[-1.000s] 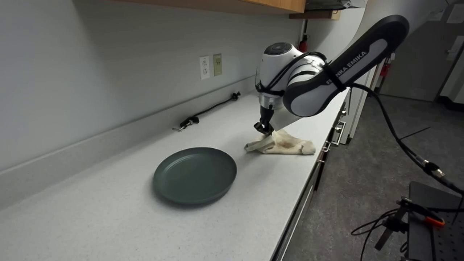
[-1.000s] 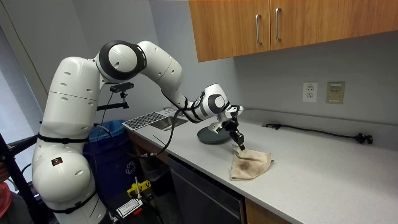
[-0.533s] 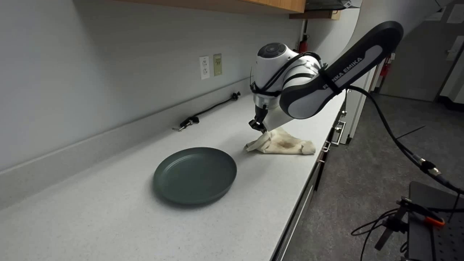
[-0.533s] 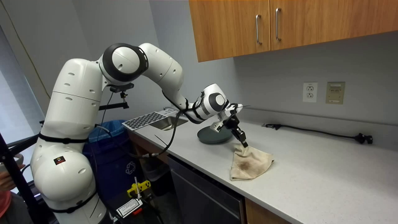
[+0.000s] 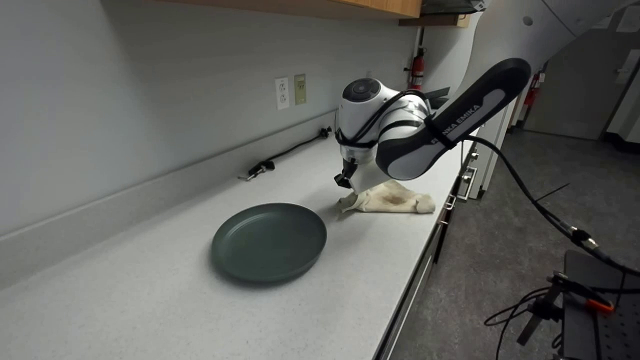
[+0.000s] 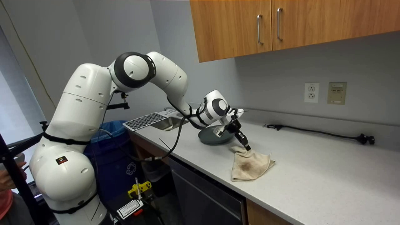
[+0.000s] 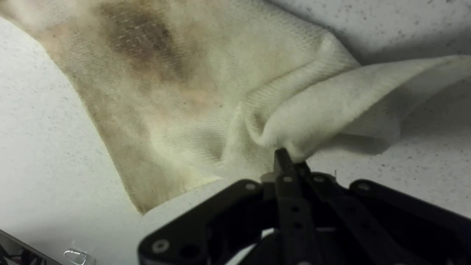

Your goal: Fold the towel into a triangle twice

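In an exterior view the towel (image 6: 252,164) lies four o'clock from the plate (image 6: 208,137); the end effector (image 7: 292,160), pinching the towel's twelve o'clock edge, now dips lower, probably laying a fold down.

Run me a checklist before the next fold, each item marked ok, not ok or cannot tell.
1. Grip: ok; the fingers are together on a bunched part of the towel.
2. Layers caught: cannot tell; the bunching hides them.
3. Towel support: ok; it lies on the counter, inside the front edge.
4. Nearby obstacle: ok; the dark green plate sits apart from the towel.
5. Triangle shape: not ok; the outline is uneven, with a raised flap near the fingers.
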You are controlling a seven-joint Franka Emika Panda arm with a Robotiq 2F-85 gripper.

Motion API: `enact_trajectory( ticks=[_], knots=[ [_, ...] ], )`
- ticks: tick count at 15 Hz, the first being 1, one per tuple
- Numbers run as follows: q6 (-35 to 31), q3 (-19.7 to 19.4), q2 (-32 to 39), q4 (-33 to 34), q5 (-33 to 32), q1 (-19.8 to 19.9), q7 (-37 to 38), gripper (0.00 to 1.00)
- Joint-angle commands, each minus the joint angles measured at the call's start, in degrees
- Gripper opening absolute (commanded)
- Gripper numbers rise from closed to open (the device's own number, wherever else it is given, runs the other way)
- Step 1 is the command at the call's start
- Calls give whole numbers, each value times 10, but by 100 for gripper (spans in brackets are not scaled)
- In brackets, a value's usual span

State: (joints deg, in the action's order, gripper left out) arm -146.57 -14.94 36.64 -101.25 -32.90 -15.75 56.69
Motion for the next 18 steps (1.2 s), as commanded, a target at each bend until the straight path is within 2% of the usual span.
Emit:
enact_trajectory(
  ticks=[1,3,4,5,7,11,14,16,18],
  knots=[
    [-9,-36,26,35,-40,-26,55,0],
    [-3,-37,30,43,-50,-26,69,0],
    [-2,-35,31,45,-50,-23,73,5],
    [0,-32,32,47,-50,-20,74,29],
    [0,-30,33,48,-49,-18,74,32],
    [-2,-44,25,41,-82,-34,89,62],
    [-1,-58,9,32,-154,-49,129,84],
    [6,-50,-2,26,-199,-47,148,98],
    [-3,-20,-16,16,-223,-24,128,100]
  ],
)
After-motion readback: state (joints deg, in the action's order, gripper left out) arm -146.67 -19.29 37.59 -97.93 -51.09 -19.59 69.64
